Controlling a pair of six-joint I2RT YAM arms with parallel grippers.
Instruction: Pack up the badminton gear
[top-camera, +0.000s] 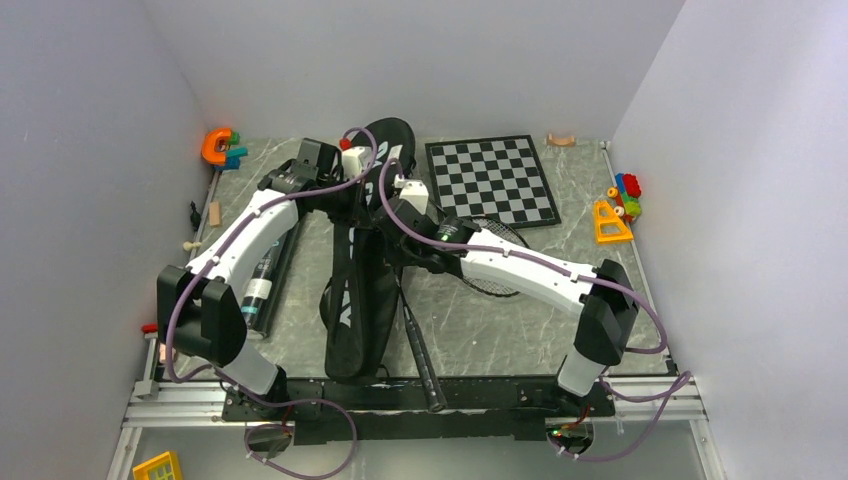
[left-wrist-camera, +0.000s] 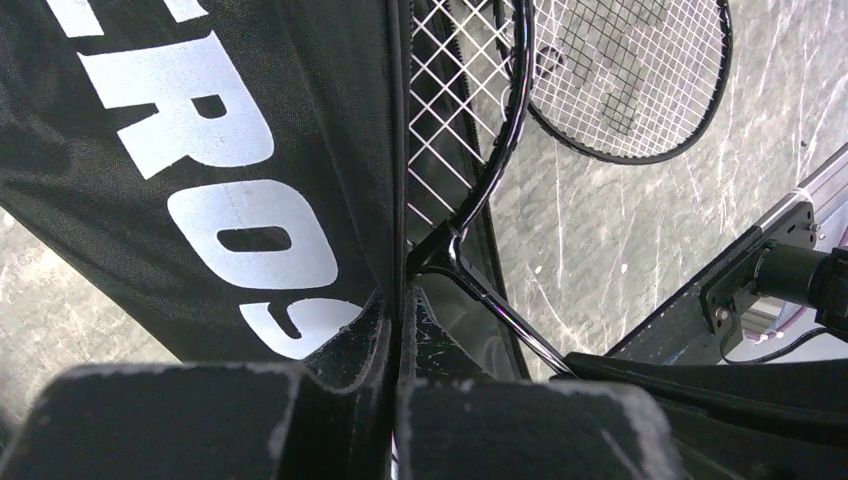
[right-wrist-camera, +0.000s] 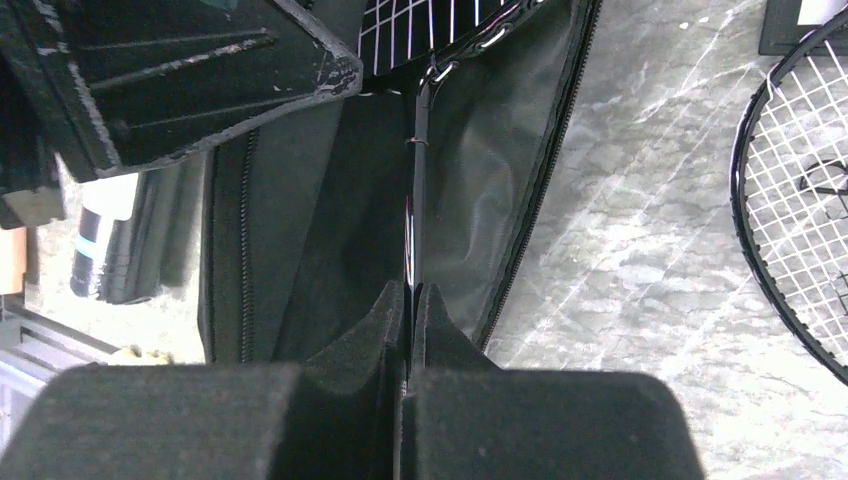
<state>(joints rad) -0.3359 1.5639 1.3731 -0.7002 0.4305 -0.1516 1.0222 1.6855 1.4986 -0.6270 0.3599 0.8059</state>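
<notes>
left gripper (left-wrist-camera: 398, 305) clamped shut, right gripper (right-wrist-camera: 410, 297) seemingly clamped too

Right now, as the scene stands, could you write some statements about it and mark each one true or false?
1. The left gripper is shut on the edge of the racket bag. True.
2. The right gripper is open and holds nothing. False: it is shut on the shaft of a racket reaching into the bag.
3. A second racket lies on the table, right of the bag. True.
4. The chessboard is packed inside the bag. False: it lies on the table, outside the bag.
5. The tube stands upright. False: it lies flat, left of the bag.
</notes>
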